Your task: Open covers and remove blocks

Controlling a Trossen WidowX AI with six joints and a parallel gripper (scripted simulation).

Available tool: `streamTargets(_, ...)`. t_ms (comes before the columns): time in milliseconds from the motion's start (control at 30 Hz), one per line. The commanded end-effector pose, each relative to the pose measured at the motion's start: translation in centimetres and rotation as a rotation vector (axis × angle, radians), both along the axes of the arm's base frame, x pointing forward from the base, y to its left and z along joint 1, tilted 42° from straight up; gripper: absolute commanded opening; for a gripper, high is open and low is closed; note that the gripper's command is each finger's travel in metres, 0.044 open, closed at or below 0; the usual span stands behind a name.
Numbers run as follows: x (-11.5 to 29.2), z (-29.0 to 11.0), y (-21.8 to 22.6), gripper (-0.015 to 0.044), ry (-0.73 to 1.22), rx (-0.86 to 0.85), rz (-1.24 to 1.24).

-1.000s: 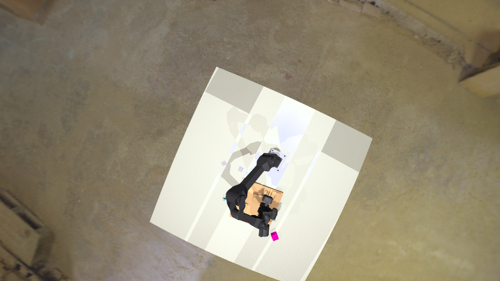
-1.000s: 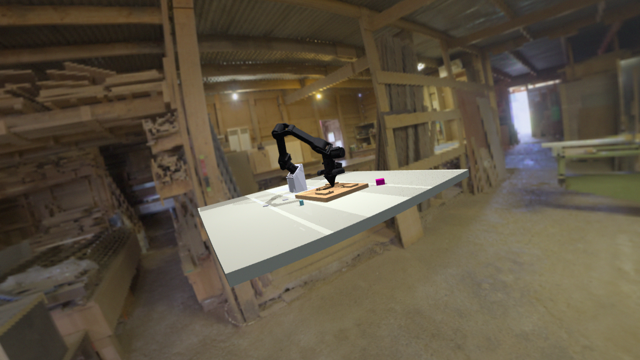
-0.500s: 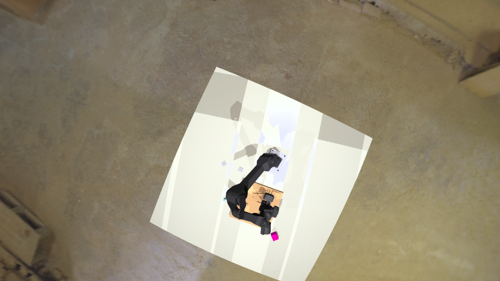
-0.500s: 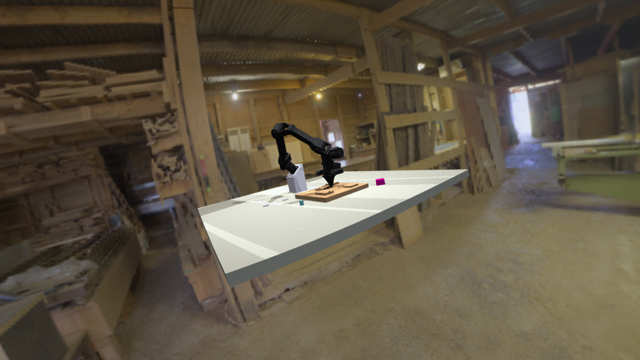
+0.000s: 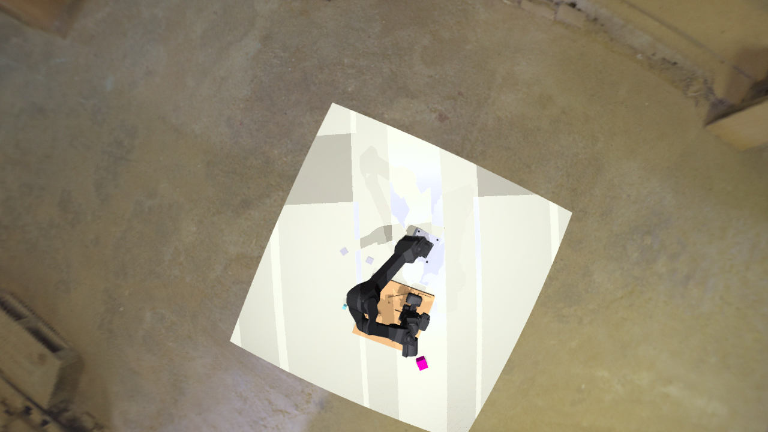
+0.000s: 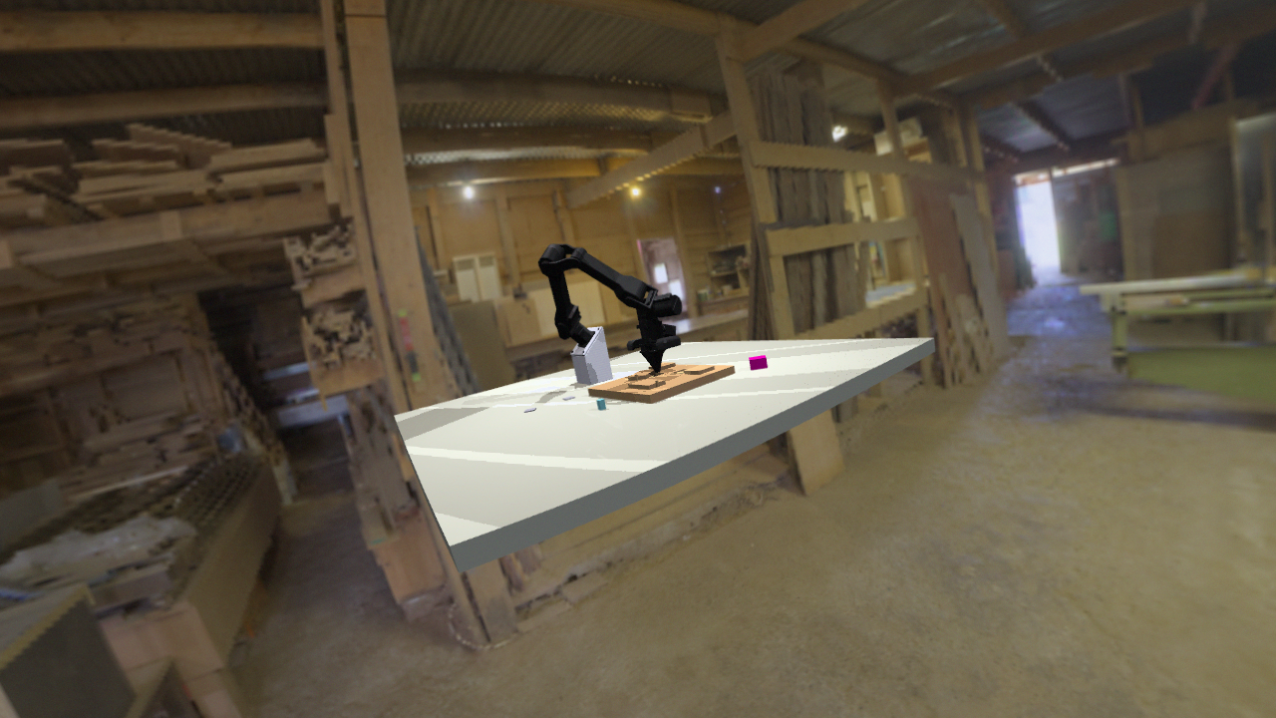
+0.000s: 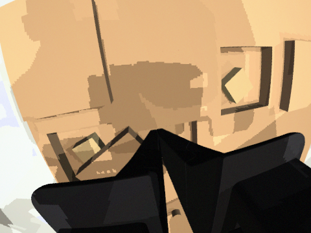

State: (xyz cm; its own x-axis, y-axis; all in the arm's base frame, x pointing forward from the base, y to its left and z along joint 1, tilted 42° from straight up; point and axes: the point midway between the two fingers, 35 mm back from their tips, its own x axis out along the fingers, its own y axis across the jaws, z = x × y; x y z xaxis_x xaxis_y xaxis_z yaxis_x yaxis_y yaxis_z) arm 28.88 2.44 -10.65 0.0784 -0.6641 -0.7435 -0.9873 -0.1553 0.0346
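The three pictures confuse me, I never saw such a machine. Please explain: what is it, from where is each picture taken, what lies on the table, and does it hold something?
It is one black robot arm ending in a two-finger gripper. One picture looks straight down, one from the side, one from a camera at the gripper.

On the white table lies a wooden puzzle board; two of its wells show a tan block. A magenta block and a small teal block rest beside the board.

The gripper is shut and holds nothing, pointing down at the board.
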Motion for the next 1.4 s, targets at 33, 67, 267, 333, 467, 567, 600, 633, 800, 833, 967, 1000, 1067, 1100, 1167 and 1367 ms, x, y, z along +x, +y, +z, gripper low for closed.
streamTargets(33, -0.7, 0.1, -0.2, 0.0000, 0.002, 0.000, -0.004)
streamTargets(67, -0.9, 0.1, -0.3, 0.0000, 0.002, 0.000, -0.004)
streamTargets(267, -1.6, 0.2, -0.5, 0.0000, 0.003, 0.000, -0.004)
streamTargets(333, -1.8, 0.2, -0.6, 0.0000, 0.003, 0.000, -0.004)
streamTargets(467, -2.0, 0.3, -0.7, 0.0000, 0.003, 0.000, -0.004)
streamTargets(567, -2.3, 0.4, -0.8, 0.0000, 0.003, 0.000, -0.004)
streamTargets(600, -2.4, 0.4, -0.9, 0.0000, 0.003, 0.000, -0.004)
streamTargets(633, -2.5, 0.5, -0.9, 0.0000, 0.003, 0.000, -0.004)
streamTargets(800, -3.0, 0.7, -1.2, 0.0000, 0.004, 0.000, -0.004)
streamTargets(833, -3.1, 0.7, -1.3, 0.0000, 0.004, 0.000, -0.004)
streamTargets(967, -3.6, 0.9, -1.5, 0.0000, 0.004, -0.001, -0.004)
streamTargets(1000, -3.7, 0.9, -1.6, 0.0000, 0.004, -0.001, -0.004)
streamTargets(1067, -3.8, 1.0, -1.7, 0.0000, 0.004, -0.001, -0.004)
streamTargets(1100, -3.8, 1.0, -1.7, 0.0000, 0.004, -0.001, -0.004)
streamTargets(1167, -3.9, 1.1, -1.8, 0.0000, 0.004, -0.001, -0.004)
streamTargets(1367, -4.4, 1.4, -2.2, 0.0000, 0.005, -0.001, -0.004)
